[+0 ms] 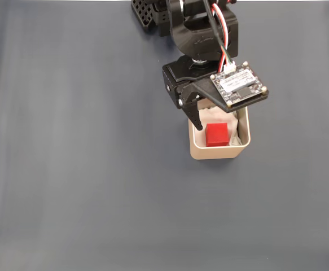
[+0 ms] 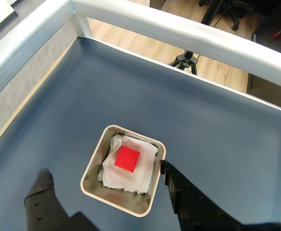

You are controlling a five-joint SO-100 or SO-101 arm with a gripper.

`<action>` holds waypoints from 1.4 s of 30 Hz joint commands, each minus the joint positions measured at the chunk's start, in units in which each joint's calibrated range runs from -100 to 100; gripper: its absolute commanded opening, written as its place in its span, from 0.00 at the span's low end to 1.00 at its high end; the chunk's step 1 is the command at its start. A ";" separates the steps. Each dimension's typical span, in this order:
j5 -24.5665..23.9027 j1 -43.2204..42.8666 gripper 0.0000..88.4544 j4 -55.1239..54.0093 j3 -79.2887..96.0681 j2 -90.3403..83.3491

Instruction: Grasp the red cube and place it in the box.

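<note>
- You can see the small matte bright-red cube (image 2: 127, 159) lying on white padding inside the beige square box (image 2: 93, 166) with rounded corners.
- Your black two-finger gripper (image 2: 104, 171) hangs above the box, jaws spread wide and empty, one fingertip on each side of it in the wrist view.
- The box stands on a dark grey-blue table mat (image 1: 85, 147).

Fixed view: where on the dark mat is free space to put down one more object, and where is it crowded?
The mat is bare left of the box, below it, and right of it to the edge. It is crowded at top centre, where the arm hangs over the box with the open tool above the red cube, which sits inside on white padding.
</note>
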 commanded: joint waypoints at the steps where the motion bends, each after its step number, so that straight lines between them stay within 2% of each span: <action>1: 0.10 0.41 0.58 -1.19 -1.52 -0.47; 9: -0.05 0.56 0.58 -1.44 -1.43 -0.64; 11: -0.15 0.63 0.55 -1.69 -1.43 -0.64; 13: -0.05 0.70 0.45 -1.69 -1.34 -0.64; 19: -0.05 1.41 0.02 -0.78 -1.25 -0.81; 20: -0.20 1.69 0.00 -0.78 -1.25 -0.81; 30: -1.90 7.80 0.00 -1.11 -1.07 -0.81; 42: -1.42 16.39 0.00 -3.41 11.88 -8.43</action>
